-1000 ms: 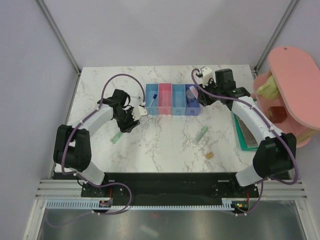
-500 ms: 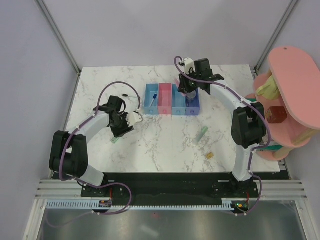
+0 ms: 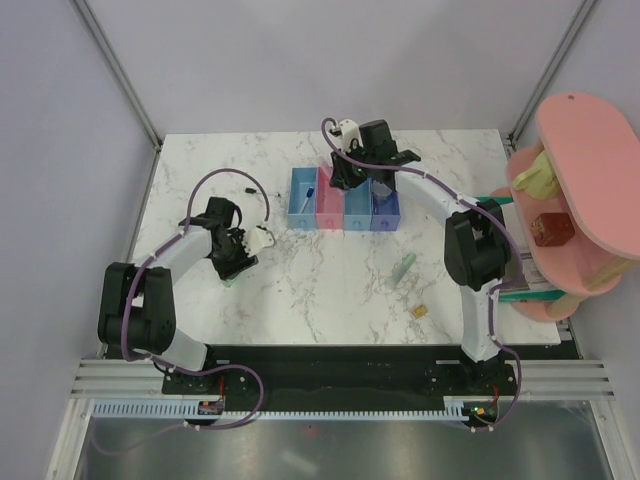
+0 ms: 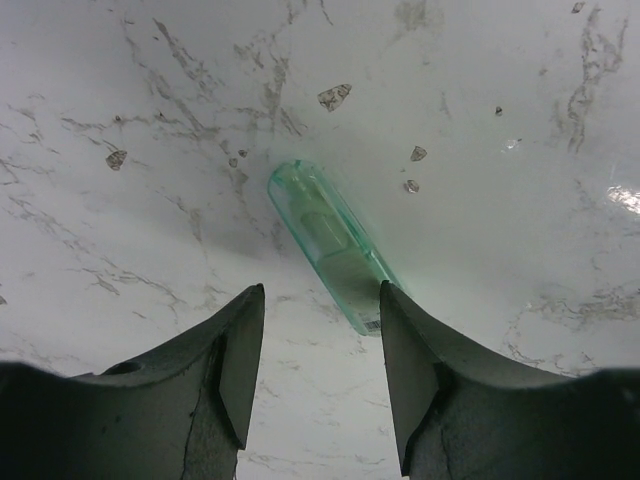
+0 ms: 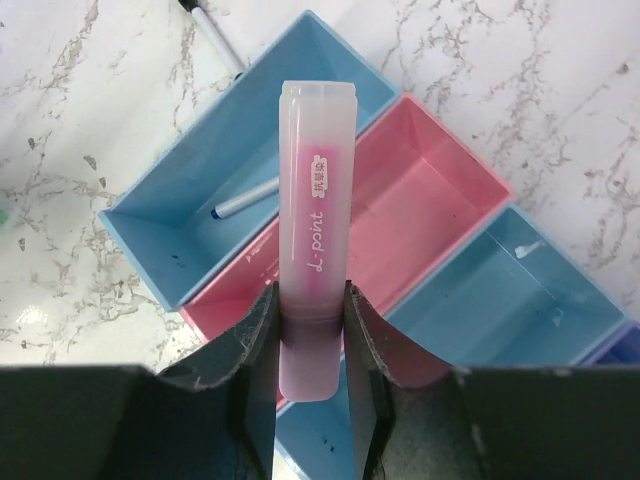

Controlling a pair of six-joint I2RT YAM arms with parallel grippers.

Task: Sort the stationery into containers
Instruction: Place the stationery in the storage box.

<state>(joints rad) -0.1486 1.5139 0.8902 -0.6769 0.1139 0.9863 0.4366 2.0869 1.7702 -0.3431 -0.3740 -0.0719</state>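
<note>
The four joined bins (image 3: 357, 212) stand at the table's back middle. My right gripper (image 3: 340, 176) is shut on the pink bar (image 5: 316, 250) and holds it above the pink bin (image 5: 420, 215). A blue-tipped marker (image 5: 245, 200) lies in the left light blue bin (image 5: 170, 235). My left gripper (image 4: 320, 300) is open just above the table, and a pale green bar (image 4: 328, 240) lies with its near end between the fingertips. From the top this bar (image 3: 232, 278) is at the left. A second pale green bar (image 3: 402, 268) and a tan nub (image 3: 419, 311) lie right of centre.
A thin pen (image 5: 212, 35) lies on the table left of the bins. The big pink shelf (image 3: 580, 190) stands at the right edge. A dark green book (image 3: 505, 292) lies under the right arm's link.
My right gripper has moved left with the pink bar, from the dark blue bin to above the pink bin. My left gripper has moved left and nearer, over the pale green bar.
</note>
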